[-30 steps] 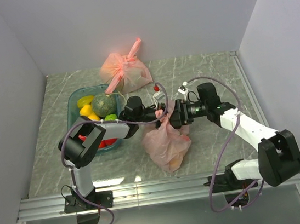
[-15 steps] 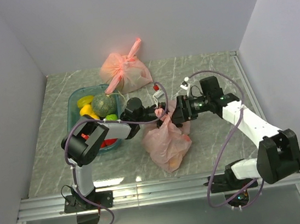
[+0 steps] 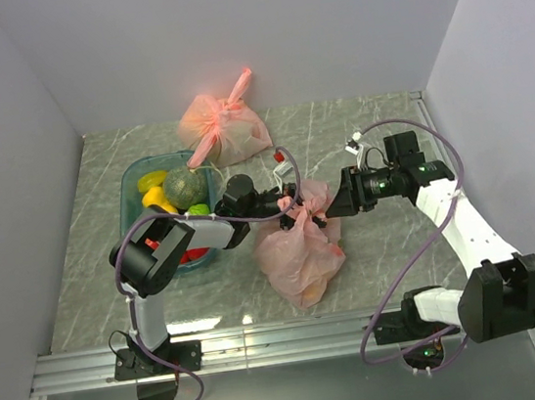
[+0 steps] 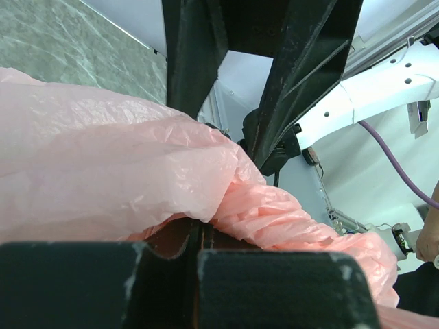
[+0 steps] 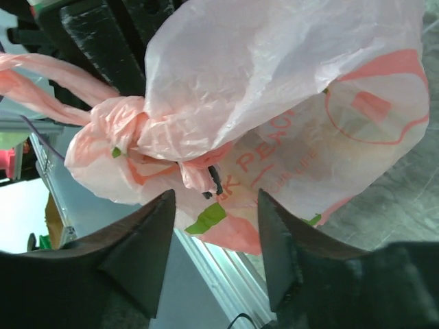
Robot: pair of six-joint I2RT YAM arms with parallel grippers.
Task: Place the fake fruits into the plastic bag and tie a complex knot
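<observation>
The salmon-pink plastic bag [image 3: 298, 255] lies mid-table, bulging, with an orange fruit [image 3: 311, 294] showing through its lower end. Its neck is twisted into a knot [image 3: 305, 212], which also shows in the right wrist view [image 5: 118, 127]. My left gripper [image 3: 286, 203] is shut on a twisted strand of the bag [image 4: 288, 216] beside the knot. My right gripper [image 3: 339, 202] is open and empty, a short way right of the bag; the bag [image 5: 302, 103] fills its wrist view beyond the spread fingers. More fake fruits lie in a teal tub [image 3: 130, 183].
The teal tub holds a green round fruit [image 3: 185, 186], yellow fruits [image 3: 154, 181], a lime [image 3: 197, 210] and something red [image 3: 192, 255]. A paler tied bag [image 3: 227, 129] with a stiff pink tail sits at the back. Grey walls enclose the table.
My right gripper has drawn back to the right from beside the bag's neck, partly closing. The left gripper stays shut on the strand; the bag has hardly moved.
</observation>
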